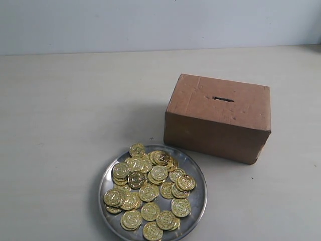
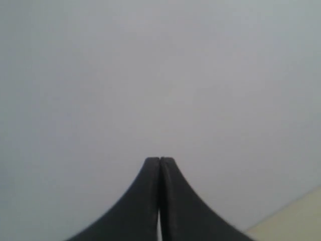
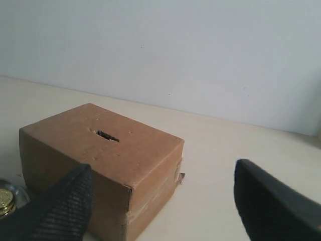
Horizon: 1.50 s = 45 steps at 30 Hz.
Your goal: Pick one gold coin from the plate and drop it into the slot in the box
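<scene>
A round silver plate (image 1: 196, 171) heaped with several gold coins (image 1: 150, 188) sits at the front of the table in the exterior view. Behind it to the right stands the brown cardboard box (image 1: 216, 118) with a dark slot (image 1: 222, 99) in its top face. No gripper shows in that view. In the right wrist view the box (image 3: 135, 165) and its slot (image 3: 107, 135) lie ahead; my right gripper (image 3: 163, 175) is open and empty, away from the box. A plate edge with a coin (image 3: 5, 199) peeks in. My left gripper (image 2: 160, 160) is shut, empty, facing a blank wall.
The cream table (image 1: 65, 110) stretches all around the plate and box, with a pale wall (image 1: 150, 20) behind. A small torn flap of tape (image 3: 179, 176) sticks out at the box's lower corner.
</scene>
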Each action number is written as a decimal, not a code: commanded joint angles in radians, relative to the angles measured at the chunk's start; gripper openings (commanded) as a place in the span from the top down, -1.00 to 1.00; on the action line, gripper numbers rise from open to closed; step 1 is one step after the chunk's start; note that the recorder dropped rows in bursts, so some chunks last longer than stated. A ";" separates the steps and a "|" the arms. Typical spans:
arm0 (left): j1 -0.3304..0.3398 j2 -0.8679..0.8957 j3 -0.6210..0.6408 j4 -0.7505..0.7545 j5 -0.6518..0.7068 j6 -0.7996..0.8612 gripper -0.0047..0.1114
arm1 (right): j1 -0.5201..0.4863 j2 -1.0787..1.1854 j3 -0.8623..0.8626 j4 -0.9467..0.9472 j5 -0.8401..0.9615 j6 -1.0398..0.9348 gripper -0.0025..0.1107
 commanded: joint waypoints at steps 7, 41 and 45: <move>0.000 -0.004 0.090 0.376 0.074 -0.002 0.92 | -0.006 -0.004 0.005 -0.001 0.006 -0.005 -0.33; 0.000 -0.004 0.090 0.433 0.582 -0.633 0.92 | -0.006 -0.004 0.005 0.026 0.052 -0.003 -0.33; 0.000 -0.004 0.090 0.444 0.583 -0.879 0.92 | -0.006 -0.004 0.005 0.026 0.052 -0.003 -0.33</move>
